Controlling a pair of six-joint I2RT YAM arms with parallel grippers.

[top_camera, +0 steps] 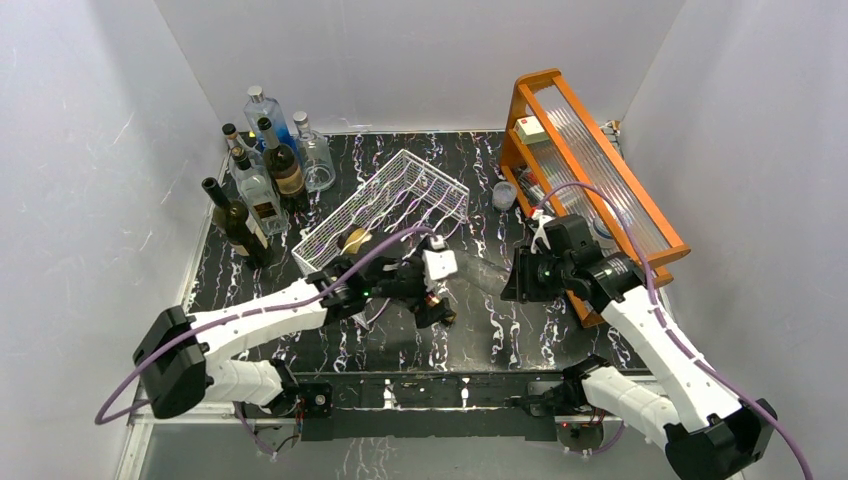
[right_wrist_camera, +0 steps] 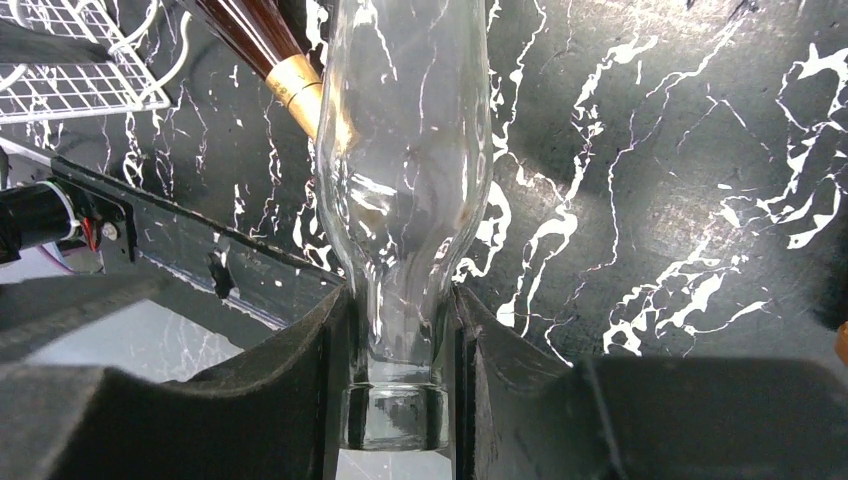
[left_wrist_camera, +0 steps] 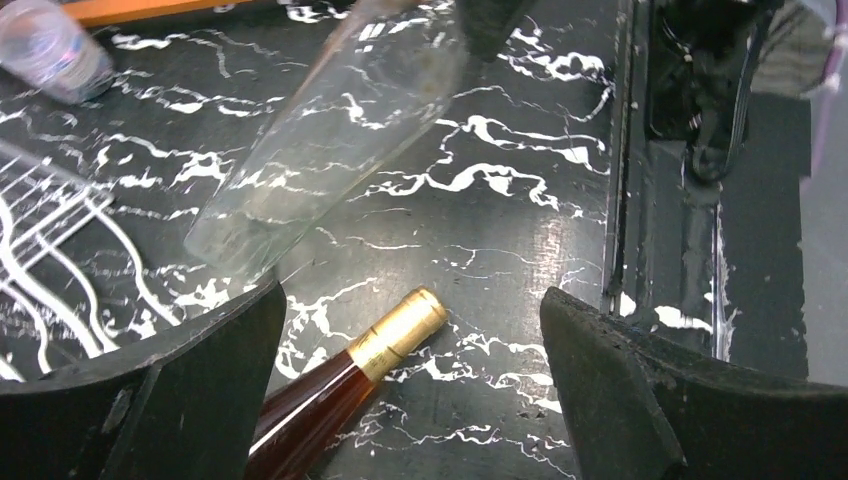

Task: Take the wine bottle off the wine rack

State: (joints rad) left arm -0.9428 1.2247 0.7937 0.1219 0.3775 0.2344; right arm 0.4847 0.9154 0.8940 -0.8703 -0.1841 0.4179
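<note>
Right gripper (right_wrist_camera: 398, 310): closed tight around the neck of the clear bottle (right_wrist_camera: 405, 150).
Left gripper (left_wrist_camera: 412, 300): spread wide and holding nothing, poised above the gold-capped neck of the amber bottle (left_wrist_camera: 320, 395).
Clear bottle: lies nearly level over the tabletop (left_wrist_camera: 500, 130), outside the wires of the wine rack (top_camera: 385, 205), base end towards it. Whether the base touches the tabletop cannot be told.
Amber bottle: the neck lies on the tabletop in the open. The body runs back towards the rack under the left arm, so whether its base sits in a cradle is hidden.
Done, by my reading: the clear bottle is out of the rack and securely held.
Left to do: carry it well apart from the rack and set it down. If the amber one counts, it needs gripping and drawing clear.
</note>
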